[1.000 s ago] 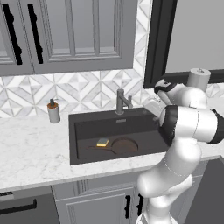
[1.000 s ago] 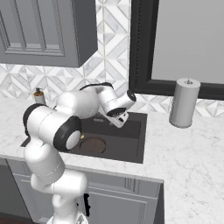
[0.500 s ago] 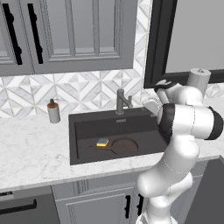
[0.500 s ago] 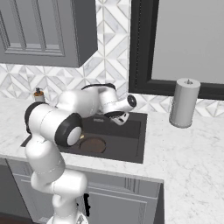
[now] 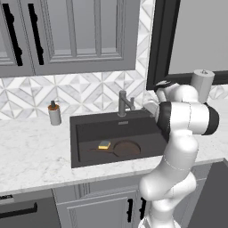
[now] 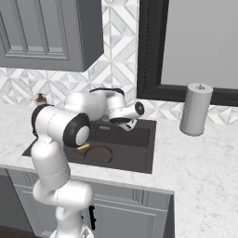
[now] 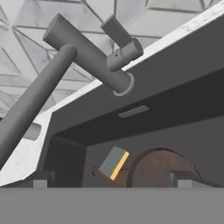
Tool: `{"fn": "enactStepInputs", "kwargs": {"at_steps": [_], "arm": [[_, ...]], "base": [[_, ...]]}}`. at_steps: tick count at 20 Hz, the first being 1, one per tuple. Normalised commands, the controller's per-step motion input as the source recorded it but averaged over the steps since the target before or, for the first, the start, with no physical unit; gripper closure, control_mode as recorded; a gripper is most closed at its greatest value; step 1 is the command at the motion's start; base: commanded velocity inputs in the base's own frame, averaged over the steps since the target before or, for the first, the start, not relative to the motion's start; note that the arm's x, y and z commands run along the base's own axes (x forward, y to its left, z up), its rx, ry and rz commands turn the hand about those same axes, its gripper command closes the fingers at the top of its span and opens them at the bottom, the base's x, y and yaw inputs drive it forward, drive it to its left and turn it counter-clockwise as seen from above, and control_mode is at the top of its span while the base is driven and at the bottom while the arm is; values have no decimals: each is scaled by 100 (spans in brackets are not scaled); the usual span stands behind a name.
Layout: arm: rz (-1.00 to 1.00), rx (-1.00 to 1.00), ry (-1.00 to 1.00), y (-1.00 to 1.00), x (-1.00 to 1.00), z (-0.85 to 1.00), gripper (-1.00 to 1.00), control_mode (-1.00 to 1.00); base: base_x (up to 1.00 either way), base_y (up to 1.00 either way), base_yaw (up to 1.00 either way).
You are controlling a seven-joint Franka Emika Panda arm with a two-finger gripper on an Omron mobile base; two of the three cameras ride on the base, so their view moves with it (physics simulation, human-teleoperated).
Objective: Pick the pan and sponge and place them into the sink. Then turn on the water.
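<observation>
Pan [image 5: 127,148]: lies flat on the floor of the sink [image 5: 89,131], brown face up, handle running toward 9 o'clock in the left base view. Sponge [image 5: 104,144]: rests in the same basin at the pan's 10 o'clock, just beside the handle; contact with it cannot be confirmed. Both placements judged complete; the remaining step is the water.

Faucet [image 5: 124,103]: stands on the counter [image 5: 31,151] at the sink's back rim, near its middle. In the hand view its body [image 7: 94,59] carries a short lever stub [image 7: 120,35] projecting toward 1 o'clock, and the long spout [image 7: 35,103] slopes off toward 7 o'clock.

Gripper [image 6: 130,123]: empty, fingers spread wide, poised over the back of the basin close to the faucet and not touching it. Its dark finger tips [image 7: 40,179] show low in the hand view, with the lever well above them.

Recommended execution: bring the gripper up and forward until the lever sits between the spread fingers, or lay one finger against its side, then push along the lever's swing. Keep clear of the spout. Risk: a glancing contact may slip off the short stub.

Also noted: soap dispenser [image 5: 54,114] at the sink's 10 o'clock, paper towel roll [image 6: 195,109] at its 2 o'clock.
</observation>
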Motion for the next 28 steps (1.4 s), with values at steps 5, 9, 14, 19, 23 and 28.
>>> {"fn": "enactStepInputs", "kwargs": {"at_steps": [5,9,14,19,23,28], "arm": [[0,2,5,0,34,0,-100,-100],[0,2,0,0,31,0,-100,-100],[0,2,0,3,29,0,-100,-100],[0,2,0,3,33,0,-100,-100],[0,1,0,5,33,0,-100,-100],[0,0,0,9,28,0,-100,-100]], "base": [[0,0,0],[0,0,0],[0,0,0],[0,0,0],[0,0,0],[0,0,0]]}}
